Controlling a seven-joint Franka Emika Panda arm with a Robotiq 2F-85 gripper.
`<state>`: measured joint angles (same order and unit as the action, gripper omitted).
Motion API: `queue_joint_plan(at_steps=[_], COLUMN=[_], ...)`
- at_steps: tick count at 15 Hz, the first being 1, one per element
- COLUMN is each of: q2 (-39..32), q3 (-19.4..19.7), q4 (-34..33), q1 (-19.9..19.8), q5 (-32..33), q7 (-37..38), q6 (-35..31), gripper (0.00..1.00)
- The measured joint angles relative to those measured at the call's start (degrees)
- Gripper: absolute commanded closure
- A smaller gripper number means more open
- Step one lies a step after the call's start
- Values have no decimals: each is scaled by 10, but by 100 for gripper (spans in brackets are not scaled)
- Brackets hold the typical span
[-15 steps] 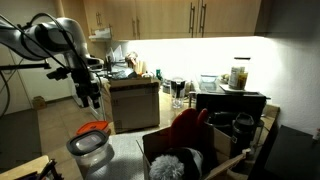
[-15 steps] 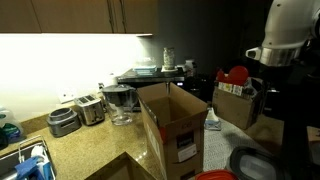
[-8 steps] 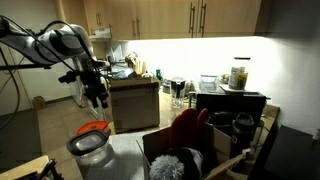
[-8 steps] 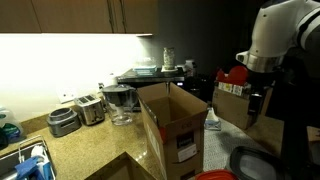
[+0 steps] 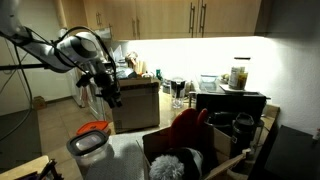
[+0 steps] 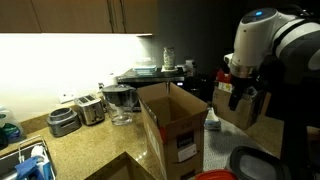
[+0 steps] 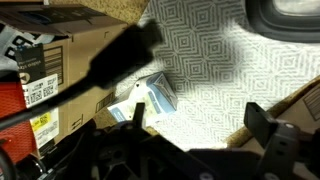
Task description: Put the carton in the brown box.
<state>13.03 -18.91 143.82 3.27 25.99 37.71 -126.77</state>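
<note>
Gripper (image 7: pixel 185 125) hangs in the air over the counter, jaws spread wide, nothing held between them. In the wrist view its dark fingers (image 7: pixel 268 122) frame the bottom of the picture, and a dark cable-like shape crosses diagonally from the upper middle to the left.

Carton (image 7: pixel 150 99) is small, white and blue. It lies tilted on the patterned mat (image 7: pixel 220 55), outside the brown box (image 7: pixel 45 50) and just to the right of its labelled side wall. It sits between the fingers in that view but below them, not touched. I can pick the carton out in one exterior view.

In an exterior view the brown box (image 6: pixel 170 125) stands in the middle of the counter with its flaps open. The gripper (image 6: pixel 238 97) is up and to its right, near a second cardboard box (image 6: pixel 245 110) with a red item (image 6: pixel 235 75) on top. Far left on the counter are a toaster, a grey appliance and a clear pitcher (image 6: pixel 120 103).

In an exterior view the gripper (image 5: pixel 112 95) is at the left, above a clear container with a dark grey lid and a separate red-lidded one. The brown box (image 5: pixel 152 148) is to its right, at near centre. A dark rimmed object (image 7: pixel 290 15) shows in the upper right corner of the wrist view, partly on the mat.
</note>
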Motion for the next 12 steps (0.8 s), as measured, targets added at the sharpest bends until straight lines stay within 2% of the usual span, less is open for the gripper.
queue_joint_plan(at_steps=[6,12], q2=[-84,-162], q3=[45,94], q4=[-39,-74], q1=[-12,-5], q5=[88,100], q7=[89,112], q6=[12,19], gripper=[0,0])
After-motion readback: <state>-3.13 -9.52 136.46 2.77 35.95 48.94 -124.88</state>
